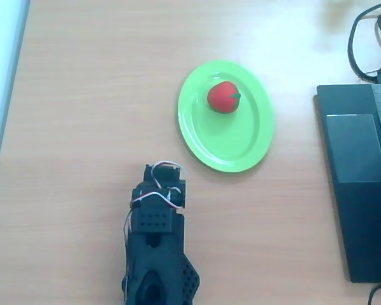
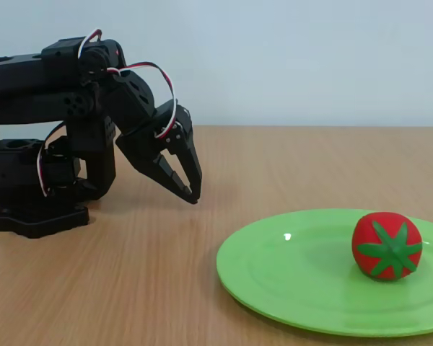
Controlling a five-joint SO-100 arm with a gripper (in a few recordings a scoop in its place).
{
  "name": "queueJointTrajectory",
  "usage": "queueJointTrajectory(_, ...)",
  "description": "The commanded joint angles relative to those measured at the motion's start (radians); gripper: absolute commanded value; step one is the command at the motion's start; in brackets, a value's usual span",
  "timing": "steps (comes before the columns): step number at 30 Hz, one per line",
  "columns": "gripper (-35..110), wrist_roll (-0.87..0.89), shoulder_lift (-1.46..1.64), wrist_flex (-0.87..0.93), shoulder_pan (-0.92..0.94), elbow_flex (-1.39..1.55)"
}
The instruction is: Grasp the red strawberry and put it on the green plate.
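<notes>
Plastic of a bright lime-green colour forms the oval green plate (image 2: 296, 288), which is seen nearest the camera in the fixed view, lying flat on the light wood-grain counter (image 2: 130, 288). The small rounded red strawberry (image 2: 387, 245), a toy fruit with a dark green star-shaped stem cap, is seen resting on the plate toward its right side in that view, with the cap turned toward the camera. In the overhead view the red strawberry (image 1: 223, 97) is located in the upper part of the green plate (image 1: 241, 146), inside the raised rim.

Farther back in the fixed view, the black two-finger jaws (image 2: 186, 180) are held down at the counter (image 1: 82, 127), pointed downward and to the right, well apart from the plate and the fruit. The two pointed fingers are seen drawn close together with nothing between them; the jaws are closed and empty. Red and white wires are looped over the black arm (image 2: 50, 94) behind them. In the overhead view the arm (image 1: 155, 254) is seen below and left of the plate, with its front end just short of the rim.

At the right edge of the overhead view, a dark laptop (image 1: 359, 178) and black cables (image 1: 368, 44) are seen on the counter.
</notes>
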Motion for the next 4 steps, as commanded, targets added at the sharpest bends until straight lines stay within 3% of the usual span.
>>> queueJointTrajectory(1, -8, 0.012, 0.023, 0.014, 0.006, -0.002)
queueJointTrajectory(4, -8, 0.012, 0.023, 0.014, 0.006, -0.002)
